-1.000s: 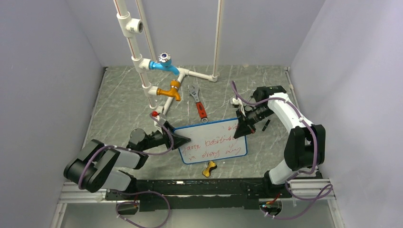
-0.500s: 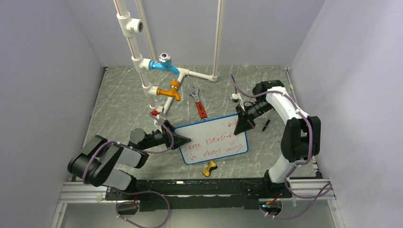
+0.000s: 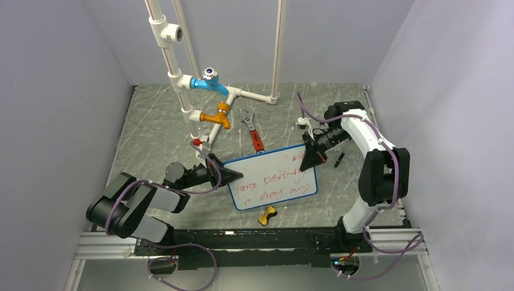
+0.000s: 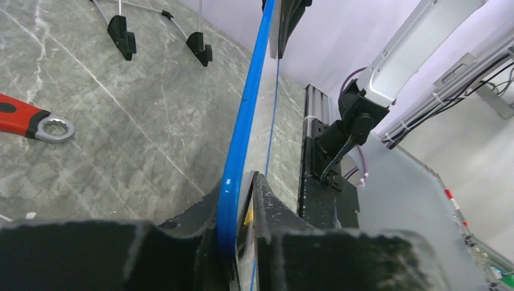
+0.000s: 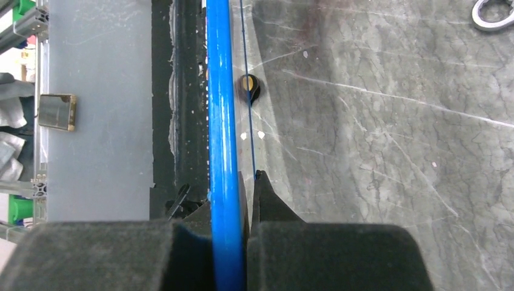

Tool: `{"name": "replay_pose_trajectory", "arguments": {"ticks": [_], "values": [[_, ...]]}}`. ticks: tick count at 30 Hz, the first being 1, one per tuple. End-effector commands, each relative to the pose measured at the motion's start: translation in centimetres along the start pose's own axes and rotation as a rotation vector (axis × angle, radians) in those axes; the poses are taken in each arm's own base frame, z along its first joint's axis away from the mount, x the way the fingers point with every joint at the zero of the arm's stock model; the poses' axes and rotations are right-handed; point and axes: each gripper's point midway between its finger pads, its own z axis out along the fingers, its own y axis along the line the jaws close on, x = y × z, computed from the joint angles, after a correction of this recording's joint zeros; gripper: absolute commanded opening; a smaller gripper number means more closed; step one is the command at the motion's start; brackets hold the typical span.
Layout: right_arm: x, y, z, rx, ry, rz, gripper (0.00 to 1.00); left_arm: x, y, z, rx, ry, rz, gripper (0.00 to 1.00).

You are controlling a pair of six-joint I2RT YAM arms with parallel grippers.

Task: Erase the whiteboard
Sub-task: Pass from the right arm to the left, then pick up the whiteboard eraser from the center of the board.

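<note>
- Fingers, left gripper (image 3: 233, 176): narrow, pinching left edge of whiteboard (image 3: 273, 179). Left wrist view shows the blue frame (image 4: 242, 121) sandwiched between both pads (image 4: 262, 203).
- Fingers, right gripper (image 3: 307, 160): fully closed on board's upper-right corner. Right wrist view shows the frame (image 5: 221, 121) wedged between pads (image 5: 274, 209), no gap seen.
- Whiteboard: centre of top view, slightly low, spanning btwn the two grippers. Red handwriting on face, unerased. It is held clear of the table (image 3: 157, 133).
- Risk 1: both grips are thin edge pinches. Any mismatch in arm motion could twist the board out of one pinch, most likely the left.
- Risk 2: if it slips, board drops toward the yellow-black eraser (image 3: 267, 214) just below it or the red-handled wrench (image 3: 256, 138) just above.
- Risk 3: both grippers occupied, eraser still on the table, so wiping prob. needs one grip released first, leaving the board on a single pinch.
</note>
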Motion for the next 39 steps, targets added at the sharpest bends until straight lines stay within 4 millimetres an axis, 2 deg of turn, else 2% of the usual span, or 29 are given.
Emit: {"name": "replay_pose_trajectory", "arguments": {"ticks": [1, 2, 5, 12, 14, 15, 18, 22, 25, 28, 29, 31, 32, 34, 36, 39], "values": [[-2.9, -4.0, -1.9, 0.138, -0.144, -0.009, 0.00, -1.8, -4.2, 0.2, 0.205, -0.018, 0.157, 0.06], [-2.8, -4.3, -1.9, 0.148, -0.142, 0.001, 0.00, -2.0, -4.3, 0.2, 0.206, -0.021, 0.157, 0.00], [-2.5, -5.3, -1.9, 0.184, -0.130, 0.039, 0.01, -2.8, -4.5, 0.1, 0.188, -0.059, 0.177, 0.00], [-2.3, -7.2, -2.1, 0.230, -0.113, 0.093, 0.31, -4.5, -2.8, -0.2, 0.021, -0.097, 0.256, 0.00], [-2.3, -7.5, -2.2, 0.238, -0.111, 0.102, 0.38, -4.2, -1.7, -0.6, -0.060, -0.067, 0.258, 0.00], [-2.4, -7.6, -2.3, 0.246, -0.112, 0.103, 0.45, -4.3, -1.3, -0.8, -0.092, -0.057, 0.272, 0.00], [-2.8, -7.7, -2.9, 0.291, -0.114, 0.098, 0.59, -4.7, -0.9, -1.3, -0.156, -0.031, 0.327, 0.00], [-3.8, -8.4, -5.8, 0.429, -0.148, 0.090, 0.74, -4.7, -0.5, -1.6, -0.194, -0.010, 0.335, 0.00], [-4.1, -8.9, -9.9, 0.553, -0.210, 0.097, 0.80, -4.6, 0.0, -1.5, -0.209, 0.006, 0.320, 0.00], [-4.4, -8.0, -11.4, 0.598, -0.214, 0.044, 0.81, -4.8, 0.4, -1.5, -0.238, 0.006, 0.309, 0.00], [-4.6, -7.2, -11.2, 0.590, -0.212, 0.004, 0.81, -4.9, 0.6, -1.5, -0.248, 0.005, 0.306, 0.00], [-4.6, -5.1, -9.5, 0.502, -0.205, -0.107, 0.82, -5.2, 0.7, -1.6, -0.264, -0.002, 0.301, 0.00], [-4.6, -3.6, -8.2, 0.445, -0.202, -0.170, 0.85, -5.3, 0.7, -1.6, -0.270, -0.004, 0.299, 0.00], [-3.8, -0.5, -5.0, 0.318, -0.191, -0.307, 0.99, -5.5, 0.7, -1.6, -0.279, -0.005, 0.298, 0.00], [-3.0, 2.4, -1.7, 0.198, -0.187, -0.473, 1.00, -5.4, 0.9, -1.7, -0.291, 0.000, 0.297, 0.00], [-2.1, 4.9, 2.0, 0.086, -0.187, -0.628, 1.00, -5.1, 1.3, -1.9, -0.312, 0.006, 0.282, 0.00]]}}
